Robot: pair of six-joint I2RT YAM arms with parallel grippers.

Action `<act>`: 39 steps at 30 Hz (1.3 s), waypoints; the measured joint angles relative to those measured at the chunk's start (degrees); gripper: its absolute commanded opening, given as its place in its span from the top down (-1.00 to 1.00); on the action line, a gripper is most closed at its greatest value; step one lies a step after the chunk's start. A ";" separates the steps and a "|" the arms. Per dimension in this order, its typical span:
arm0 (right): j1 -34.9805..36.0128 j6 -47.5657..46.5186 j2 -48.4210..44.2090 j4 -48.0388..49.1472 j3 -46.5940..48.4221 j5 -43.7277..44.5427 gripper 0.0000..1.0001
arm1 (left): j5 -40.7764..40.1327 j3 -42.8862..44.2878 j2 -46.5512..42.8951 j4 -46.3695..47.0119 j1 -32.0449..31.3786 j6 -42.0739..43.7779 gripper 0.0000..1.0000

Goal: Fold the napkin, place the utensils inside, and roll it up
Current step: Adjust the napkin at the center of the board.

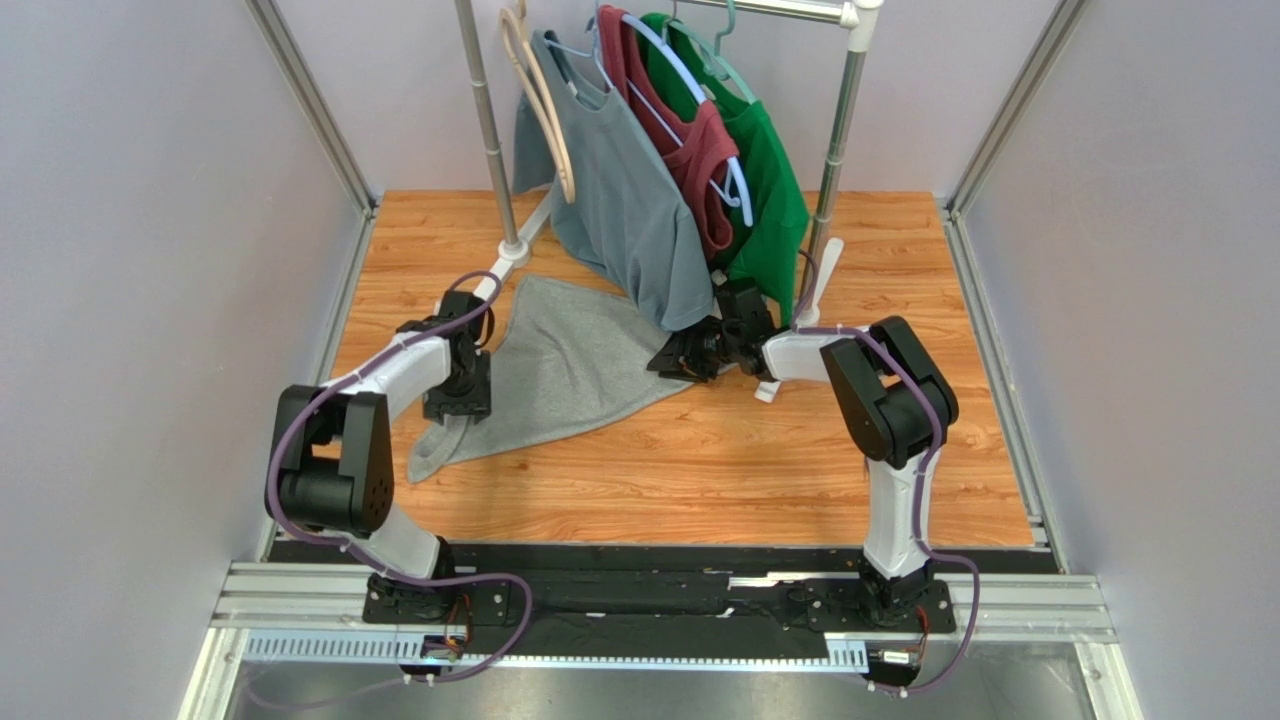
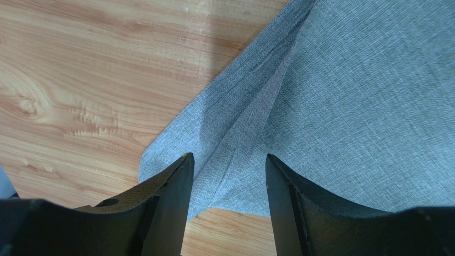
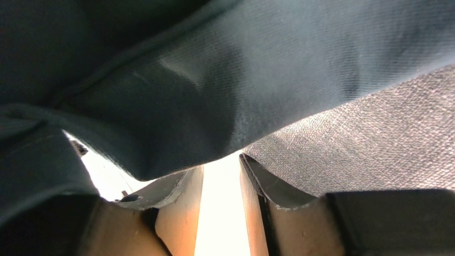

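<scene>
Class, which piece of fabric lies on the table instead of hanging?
The napkin; the grey shirt, maroon shirt and green shirt hang from the rack.

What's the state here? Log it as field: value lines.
napkin: grey, creased, lying on wooden table
left tool: open, over napkin's near-left corner
right tool: jaws apart, nothing seen between them, at napkin's right corner under hanging clothes
utensils: none in view
</scene>
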 measured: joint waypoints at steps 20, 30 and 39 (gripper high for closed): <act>-0.11 0.02 0.04 -0.13 0.04 0.02 0.24 | -7.93 6.82 8.83 -6.16 -0.22 0.52 0.19; -0.20 -0.02 0.07 0.22 -0.02 -0.42 0.23 | -7.10 7.26 11.41 -6.64 -0.20 3.13 0.61; 0.24 -1.55 -6.45 1.95 -7.52 1.07 0.19 | -4.63 7.26 11.61 -6.14 -0.22 6.05 0.73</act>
